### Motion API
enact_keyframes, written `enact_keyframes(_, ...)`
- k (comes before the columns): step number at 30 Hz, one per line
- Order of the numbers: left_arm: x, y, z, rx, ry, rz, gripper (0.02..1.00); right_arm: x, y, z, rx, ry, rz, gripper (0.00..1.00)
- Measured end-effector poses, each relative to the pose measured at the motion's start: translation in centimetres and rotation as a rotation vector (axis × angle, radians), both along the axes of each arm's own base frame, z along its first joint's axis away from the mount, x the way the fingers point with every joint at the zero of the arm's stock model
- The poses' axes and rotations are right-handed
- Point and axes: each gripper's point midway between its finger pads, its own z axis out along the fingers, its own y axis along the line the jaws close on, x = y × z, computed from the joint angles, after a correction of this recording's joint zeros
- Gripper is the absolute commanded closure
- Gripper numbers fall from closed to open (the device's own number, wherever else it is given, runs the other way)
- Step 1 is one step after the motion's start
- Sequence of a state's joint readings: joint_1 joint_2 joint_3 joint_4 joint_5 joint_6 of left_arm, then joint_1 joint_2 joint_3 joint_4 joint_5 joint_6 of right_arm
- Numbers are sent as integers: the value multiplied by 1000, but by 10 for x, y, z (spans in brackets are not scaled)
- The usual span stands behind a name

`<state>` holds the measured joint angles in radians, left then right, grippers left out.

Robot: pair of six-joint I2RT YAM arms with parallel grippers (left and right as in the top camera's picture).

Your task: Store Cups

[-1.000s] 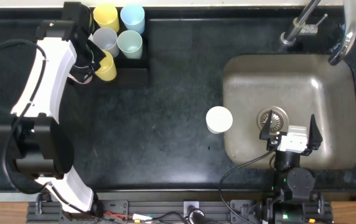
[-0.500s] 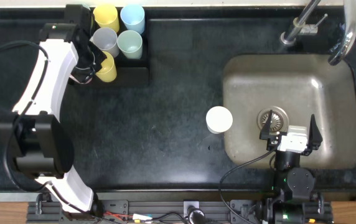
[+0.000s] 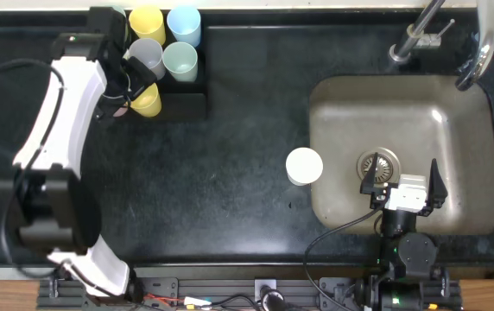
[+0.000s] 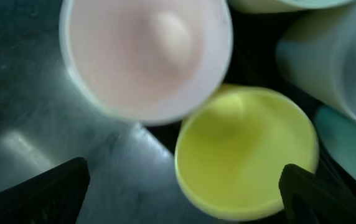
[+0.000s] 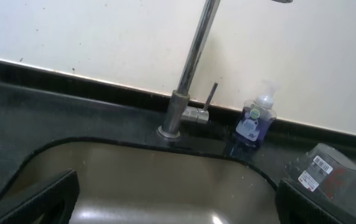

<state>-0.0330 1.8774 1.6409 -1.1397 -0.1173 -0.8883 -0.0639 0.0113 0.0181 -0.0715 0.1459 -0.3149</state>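
Leftward by a little is how the left arm's white forearm has swung in the top view over the last second, while its left gripper [image 3: 135, 86] has kept to the same spot at the front left corner of the black cup rack [image 3: 191, 102]. That gripper is released: in the left wrist view its dark fingers [image 4: 47, 193] are spread wide, with the yellow plastic cup [image 4: 246, 152] standing open-mouthed between them, not clamped. Just beyond it stands a pale translucent cup [image 4: 147, 56], rim against rim (or nearly so). In the top view the rack also carries a mint-green cup [image 3: 180, 60], a light blue cup [image 3: 184, 22] and a second yellow cup [image 3: 147, 22] at the back. Well apart from the rack, an upright white cup [image 3: 304, 166] has stayed on the dark speckled countertop [image 3: 230, 190], just beside the stainless steel sink [image 3: 454, 104]. The right gripper [image 3: 402, 183] has not shifted; it hangs over the basin with fingers parted and holding nothing, facing the chrome faucet [image 5: 187, 74] and a blue soap bottle [image 5: 256, 121].
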Motion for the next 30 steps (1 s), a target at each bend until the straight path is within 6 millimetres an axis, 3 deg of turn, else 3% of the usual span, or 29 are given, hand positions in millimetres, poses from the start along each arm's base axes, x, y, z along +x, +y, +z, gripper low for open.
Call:
enact_keyframes(8, -37, -11, 103, -27, -221, -61, 18, 0, 0, 0, 0, 0, 0, 3)
enact_keyframes(13, -69, -41, 155, -6, -351, -247, 18, 0, 0, 0, 0, 0, 0, 3)
enact_keyframes(15, -90, -49, 182, 19, -429, -346, 18, 0, 0, 0, 0, 0, 0, 3)
enact_keyframes(18, -134, -31, 215, 91, -533, -420, 18, 0, 0, 0, 0, 0, 0, 3)
enact_keyframes(22, -204, 1, 220, 198, -643, -400, 18, 0, 0, 0, 1, 0, 0, 3)
enact_keyframes(25, -232, 16, 205, 278, -770, -352, 18, 0, 0, 0, 0, -1, 0, 3)
enact_keyframes(27, -224, 21, 196, 328, -887, -326, 18, 0, 0, 0, 0, 0, 0, 3)
enact_keyframes(30, -186, 21, 181, 428, -1123, -347, 18, 0, 0, 0, 0, 1, 0, 3)
